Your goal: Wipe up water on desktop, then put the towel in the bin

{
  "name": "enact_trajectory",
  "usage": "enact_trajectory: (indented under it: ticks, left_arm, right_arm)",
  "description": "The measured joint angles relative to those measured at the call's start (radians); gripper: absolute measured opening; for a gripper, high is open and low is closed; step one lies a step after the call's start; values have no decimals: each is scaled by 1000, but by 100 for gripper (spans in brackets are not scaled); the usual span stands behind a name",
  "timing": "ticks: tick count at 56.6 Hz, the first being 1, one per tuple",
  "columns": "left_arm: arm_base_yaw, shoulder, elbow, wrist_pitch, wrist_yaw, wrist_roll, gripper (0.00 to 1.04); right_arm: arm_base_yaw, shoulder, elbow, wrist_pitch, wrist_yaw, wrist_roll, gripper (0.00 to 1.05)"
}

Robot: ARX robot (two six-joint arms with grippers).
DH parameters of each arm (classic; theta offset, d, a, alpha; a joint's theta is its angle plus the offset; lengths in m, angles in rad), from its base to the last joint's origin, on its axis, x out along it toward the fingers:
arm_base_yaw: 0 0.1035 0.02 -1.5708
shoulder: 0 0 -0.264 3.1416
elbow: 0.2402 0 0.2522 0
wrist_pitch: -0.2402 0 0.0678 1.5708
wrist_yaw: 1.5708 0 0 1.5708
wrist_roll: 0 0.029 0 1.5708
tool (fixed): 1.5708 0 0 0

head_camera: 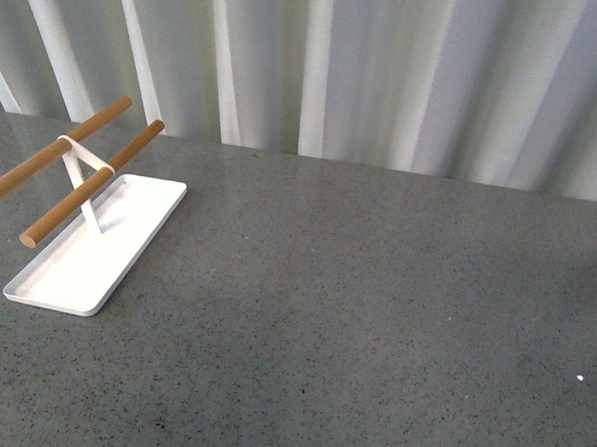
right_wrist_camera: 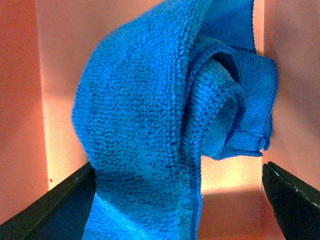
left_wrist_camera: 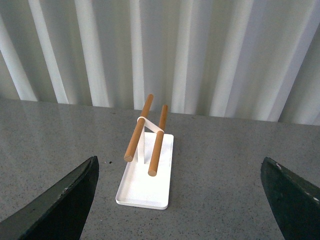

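**Over the bin: letting the towel fall**

Inside pink walls, the towel [right_wrist_camera: 165, 125] hangs bunched between the fingers of the right gripper [right_wrist_camera: 177, 210], which are spread wide; whether they grip it I cannot tell. I judge it should drop straight, no fold left on the rim. The left gripper [left_wrist_camera: 180, 200] is wide and empty above the desktop [head_camera: 374, 308], near the tray [head_camera: 97, 253] with its rack [head_camera: 76, 172], well apart from the bin.

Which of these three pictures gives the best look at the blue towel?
The right wrist view. The towel fills most of that picture, bunched in folds against salmon-pink walls, between the spread fingers of the right hand. The front view and left wrist view show none of it, only the grey desktop and a white tray.
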Motion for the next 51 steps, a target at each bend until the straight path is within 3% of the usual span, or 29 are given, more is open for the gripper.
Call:
enact_trajectory:
  ticks: [19,26,39,51]
  left_arm:
    - [0,0,0,0,0,0,98]
    - [0,0,0,0,0,0,98]
    - [0,0,0,0,0,0,98]
    - [0,0,0,0,0,0,98]
  right_arm:
    - [72,-150,102,-26,-147,77,98]
    - [115,-251,75,55,-255,121,98]
    - [232,-551,-202,267,-331,159,98]
    - [465,-901,-642,351,-333,156,98]
